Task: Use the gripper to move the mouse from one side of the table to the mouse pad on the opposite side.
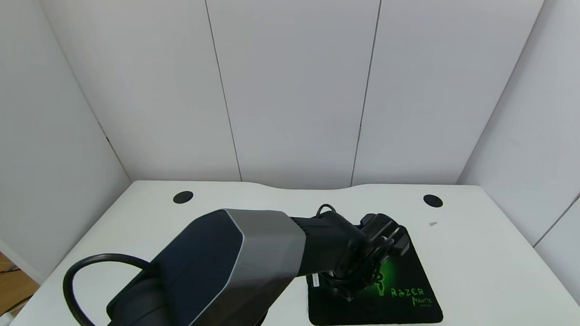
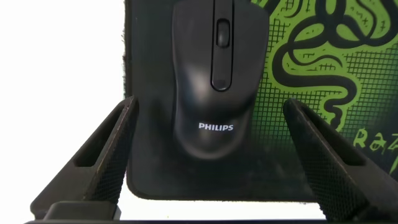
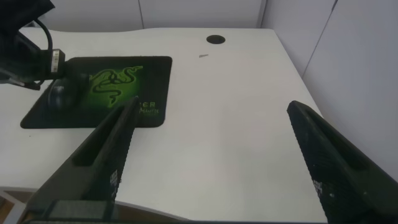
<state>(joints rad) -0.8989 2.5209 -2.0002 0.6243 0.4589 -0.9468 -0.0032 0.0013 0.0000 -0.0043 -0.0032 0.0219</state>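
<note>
A: How does our left arm (image 1: 228, 272) sit?

B: We reach it forward across the table (image 1: 484, 266), grey-blue casing up, with the left gripper (image 2: 208, 155) over the pad (image 1: 401, 302).

A: And its claw?

B: We see both fingers (image 2: 106, 155) spread wide, 1 on each side of the mouse (image 2: 214, 81), touching nothing. The mouse lies flat on the pad, near the edge away from the green logo.

A: Our right gripper (image 3: 214, 155)?

B: It hangs off to the right above the table, fingers wide apart, holding nothing.

A: The count?

B: We count 1 mouse, 1 pad, and 2 cable holes (image 1: 183, 197) along the back edge.
</note>
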